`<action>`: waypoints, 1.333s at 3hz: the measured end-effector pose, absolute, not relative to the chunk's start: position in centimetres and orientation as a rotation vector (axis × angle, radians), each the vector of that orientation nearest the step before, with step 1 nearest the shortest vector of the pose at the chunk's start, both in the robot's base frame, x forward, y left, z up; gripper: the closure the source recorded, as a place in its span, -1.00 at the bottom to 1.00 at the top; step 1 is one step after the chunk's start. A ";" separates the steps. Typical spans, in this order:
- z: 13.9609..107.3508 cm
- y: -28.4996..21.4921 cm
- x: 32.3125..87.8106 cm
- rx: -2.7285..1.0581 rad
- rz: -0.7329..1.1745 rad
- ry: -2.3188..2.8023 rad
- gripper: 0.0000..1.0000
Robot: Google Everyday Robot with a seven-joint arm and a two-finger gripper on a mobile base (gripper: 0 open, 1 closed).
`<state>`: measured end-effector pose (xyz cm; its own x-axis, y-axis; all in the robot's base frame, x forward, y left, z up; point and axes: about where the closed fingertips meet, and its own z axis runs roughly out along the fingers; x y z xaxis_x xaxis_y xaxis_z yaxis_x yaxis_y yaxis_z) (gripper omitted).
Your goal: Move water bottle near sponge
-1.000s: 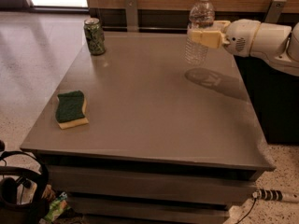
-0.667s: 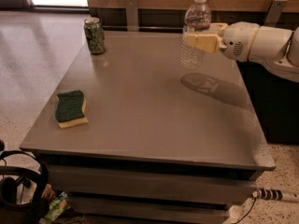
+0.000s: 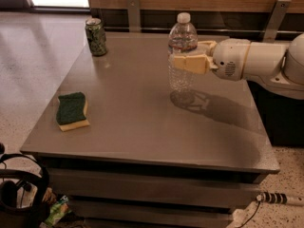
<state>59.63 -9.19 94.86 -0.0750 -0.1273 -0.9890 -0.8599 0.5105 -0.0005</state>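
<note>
One gripper (image 3: 183, 55) is pinching the water bottle (image 3: 182, 36) upright over the table (image 3: 142, 137), well apart from the sponge (image 3: 71, 110).

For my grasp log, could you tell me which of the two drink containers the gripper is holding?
The clear water bottle, clamped in the gripper over the table; the green can stands alone at the far left corner.

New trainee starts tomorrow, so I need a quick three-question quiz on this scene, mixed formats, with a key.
1. True or false: the tool, over the table's middle, a little right of centre, is shut on the water bottle.
2. The sponge lies: A) at the far right corner; B) near the front left corner; C) under the bottle.
3. Fill in: the can stands at the table's far ___ corner.
Key: 1 true; 2 B; 3 left.
</note>
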 end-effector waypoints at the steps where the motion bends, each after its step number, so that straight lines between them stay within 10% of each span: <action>1: 93.5 -6.7 57.5 -0.944 0.814 1.550 1.00; 4: 92.7 -1.6 54.0 -1.114 0.891 1.465 1.00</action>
<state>53.96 -1.57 92.71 -0.0243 -0.1811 -0.9832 -0.9562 0.2911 -0.0300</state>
